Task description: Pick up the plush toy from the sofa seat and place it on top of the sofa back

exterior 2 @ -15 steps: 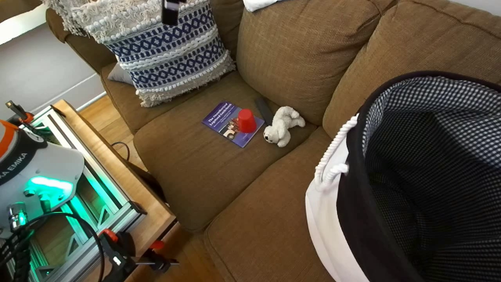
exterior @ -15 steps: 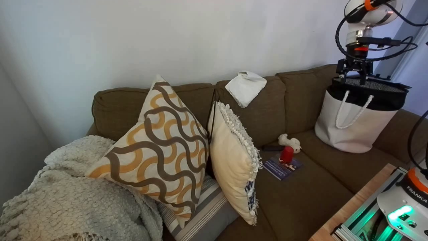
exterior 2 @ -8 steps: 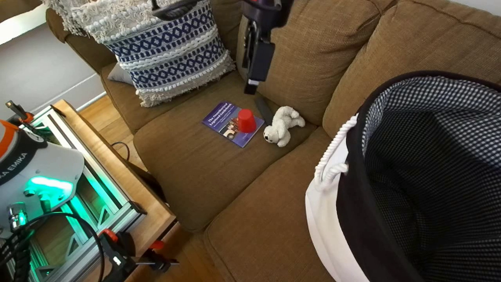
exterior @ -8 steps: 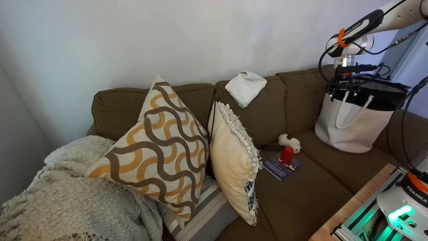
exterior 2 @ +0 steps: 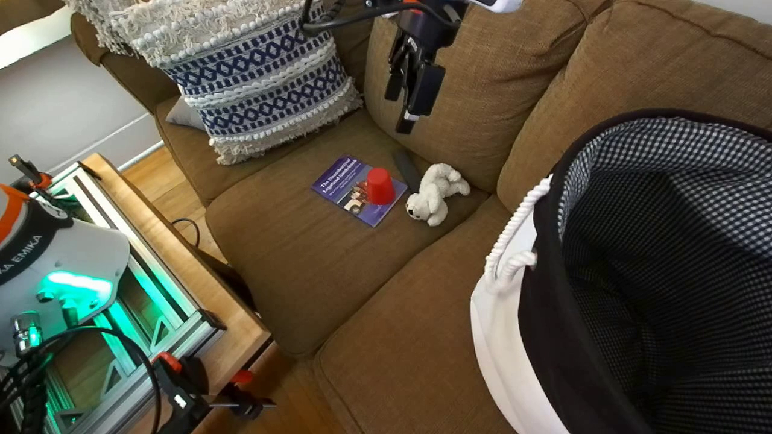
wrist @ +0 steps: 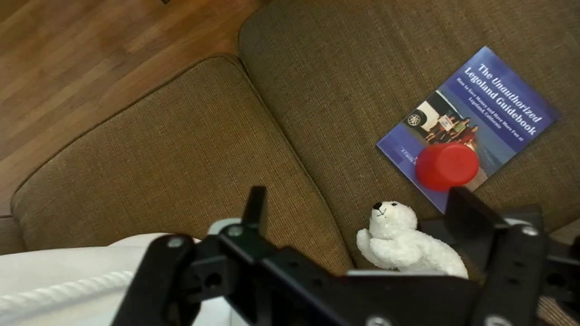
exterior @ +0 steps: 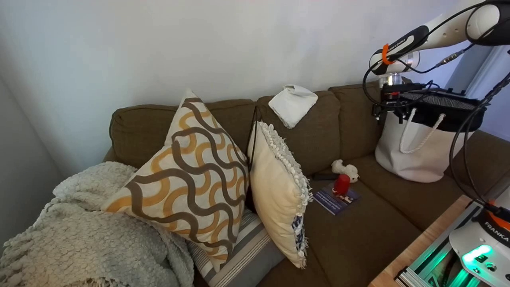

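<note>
The plush toy is a cream-white bear (exterior 2: pixel 437 193) lying on the olive-brown sofa seat (exterior 2: pixel 289 259). It also shows in an exterior view (exterior: pixel 346 170). In the wrist view the bear (wrist: pixel 408 249) appears between the fingers, its lower part hidden by the gripper body. My gripper (wrist: pixel 359 194) is open and empty, with the fingers wide apart. In both exterior views the gripper (exterior 2: pixel 403 111) hangs well above the seat, fingers down, apart from the bear. The upright sofa back (exterior 2: pixel 470 78) stands behind the toy; its top edge shows in an exterior view (exterior: pixel 354 85).
A red cup (exterior 2: pixel 380 185) stands on a purple book (exterior 2: pixel 344 181) beside the bear. A dark flat object (exterior 2: pixel 407 170) touches or nearly touches the bear. A large white-and-black basket (exterior 2: pixel 506 361) stands nearby. A white cloth (exterior: pixel 293 105) drapes over the sofa back. Cushions (exterior: pixel 279 187) lean alongside.
My gripper has come down and moved left, past the basket's front, in an exterior view. It now hangs in front of the sofa back, nearer the bear. The bear has not moved.
</note>
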Motion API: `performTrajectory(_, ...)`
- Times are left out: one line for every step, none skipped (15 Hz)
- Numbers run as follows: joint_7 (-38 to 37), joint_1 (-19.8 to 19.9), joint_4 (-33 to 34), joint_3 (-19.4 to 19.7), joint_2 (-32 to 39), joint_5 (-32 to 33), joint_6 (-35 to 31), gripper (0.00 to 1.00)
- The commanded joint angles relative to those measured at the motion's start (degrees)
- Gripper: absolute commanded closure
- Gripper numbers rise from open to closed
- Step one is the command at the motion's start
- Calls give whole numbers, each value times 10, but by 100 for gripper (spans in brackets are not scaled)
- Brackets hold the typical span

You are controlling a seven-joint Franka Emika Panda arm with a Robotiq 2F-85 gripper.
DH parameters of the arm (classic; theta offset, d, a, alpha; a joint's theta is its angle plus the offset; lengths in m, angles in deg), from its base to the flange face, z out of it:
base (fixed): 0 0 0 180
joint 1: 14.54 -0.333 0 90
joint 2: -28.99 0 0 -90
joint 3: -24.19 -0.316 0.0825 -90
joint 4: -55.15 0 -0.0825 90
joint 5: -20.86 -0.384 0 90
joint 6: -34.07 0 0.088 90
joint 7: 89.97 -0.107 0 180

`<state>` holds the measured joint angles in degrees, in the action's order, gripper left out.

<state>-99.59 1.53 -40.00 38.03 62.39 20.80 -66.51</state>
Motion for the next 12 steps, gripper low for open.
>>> performTrajectory(-46,-32,-95,19,-67,47,-102,0)
performTrajectory(-37,-42,-108,19,-70,81,-116,0)
performTrajectory(-39,-51,-124,20,-70,110,-144,0)
performTrajectory(-38,-56,-131,19,-62,137,-171,0)
performTrajectory(-36,-60,-141,19,-55,163,-204,0)
performTrajectory(-34,-64,-146,19,-40,185,-243,0)
performTrajectory(-31,-67,-150,22,-25,211,-280,0)
performTrajectory(-28,-69,-155,27,-11,235,-321,0)
performTrajectory(-21,-66,-158,31,6,255,-369,0)
performTrajectory(-17,-63,-159,37,23,272,-421,0)
performTrajectory(-4,-56,-152,38,43,276,-472,0)
performTrajectory(13,-47,-146,37,65,273,-524,0)
